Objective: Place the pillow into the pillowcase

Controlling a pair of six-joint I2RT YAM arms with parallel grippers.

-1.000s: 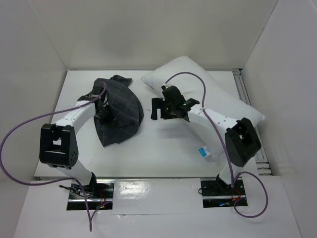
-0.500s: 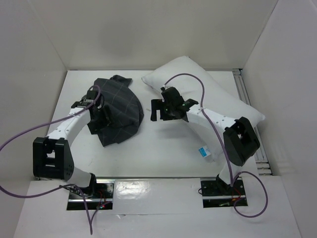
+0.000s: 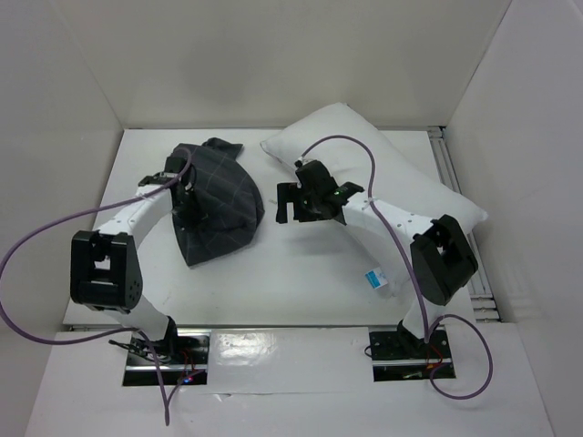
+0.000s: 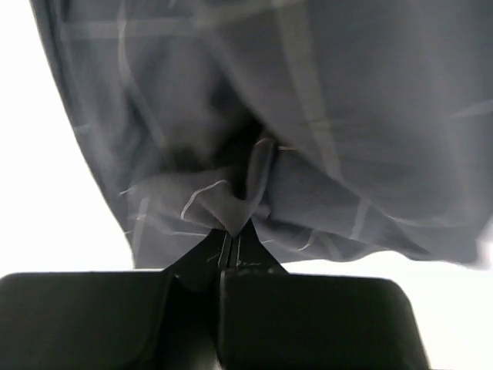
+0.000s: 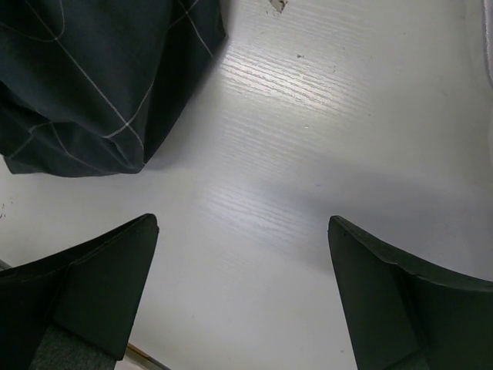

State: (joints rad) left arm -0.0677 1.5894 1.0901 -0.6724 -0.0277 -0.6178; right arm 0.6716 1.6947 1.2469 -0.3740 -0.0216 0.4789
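Observation:
The dark grey checked pillowcase (image 3: 219,196) lies bunched at the left middle of the table. My left gripper (image 3: 189,202) sits on its left side and is shut on a pinch of its cloth (image 4: 231,208). The white pillow (image 3: 401,187) lies diagonally at the right, with its blue-and-white tag (image 3: 375,279) near the front. My right gripper (image 3: 290,202) is open and empty, hovering over bare table between pillowcase and pillow. The right wrist view shows the pillowcase corner (image 5: 85,85) at upper left.
White walls enclose the table on three sides. A metal rail (image 3: 455,182) runs along the right edge behind the pillow. Purple cables loop from both arms. The bare table (image 5: 308,154) lies under my right gripper.
My left arm swung out to the left and came back, and has just gripped the pillowcase cloth, which shifted slightly. The right gripper has barely moved.

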